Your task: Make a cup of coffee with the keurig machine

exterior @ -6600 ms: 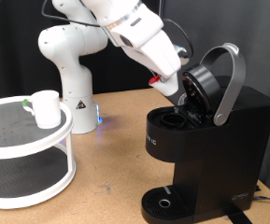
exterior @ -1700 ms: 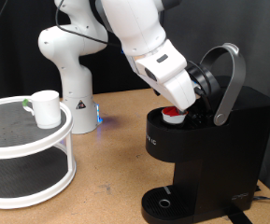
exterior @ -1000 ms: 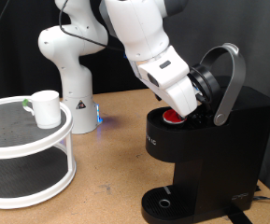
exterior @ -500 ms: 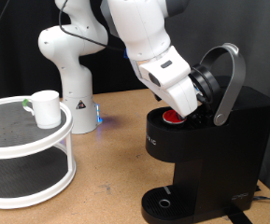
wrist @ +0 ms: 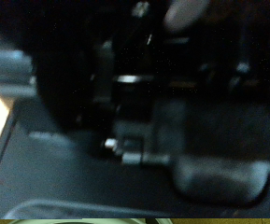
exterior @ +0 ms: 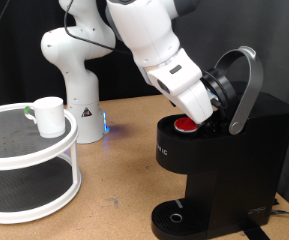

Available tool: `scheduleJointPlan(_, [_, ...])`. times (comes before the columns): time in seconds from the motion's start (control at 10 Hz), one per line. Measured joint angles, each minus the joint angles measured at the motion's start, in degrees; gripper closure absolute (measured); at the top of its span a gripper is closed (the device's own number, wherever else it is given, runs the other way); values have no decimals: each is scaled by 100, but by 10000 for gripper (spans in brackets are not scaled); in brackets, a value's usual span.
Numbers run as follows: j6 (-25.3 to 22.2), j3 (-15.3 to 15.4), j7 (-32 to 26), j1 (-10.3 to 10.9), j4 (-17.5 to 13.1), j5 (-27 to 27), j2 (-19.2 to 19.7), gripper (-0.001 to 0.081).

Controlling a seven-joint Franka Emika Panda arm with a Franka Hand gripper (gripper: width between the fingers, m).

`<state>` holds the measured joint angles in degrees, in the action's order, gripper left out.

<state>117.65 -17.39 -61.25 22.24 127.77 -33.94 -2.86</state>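
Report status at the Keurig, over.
Gripper inside the keurig machine, lid raised, over the red-topped pod in the chamber. Cup on the white rack, untouched. Nothing in the way.

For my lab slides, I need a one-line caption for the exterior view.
Panda gripper at the open Keurig machine, red-topped pod seated in its chamber; white cup on the tiered stand.

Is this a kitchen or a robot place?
Probably a robot lab, not a kitchen. A white robot arm bends over a keurig machine with its lid up, the arm's base stands behind, and the cup waits on a round white shelf.
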Motion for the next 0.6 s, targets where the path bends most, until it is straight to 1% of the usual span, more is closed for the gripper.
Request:
scheduleJointPlan(0.2, [-24, -76, -147, -27, -3, -249, -55, 6])
scheduleJointPlan(0.4, [102, -110, -141, -85, -5, -217, -153, 6])
scheduleJointPlan(0.6, [159, -149, -137, -155, -4, -47, -253, 6])
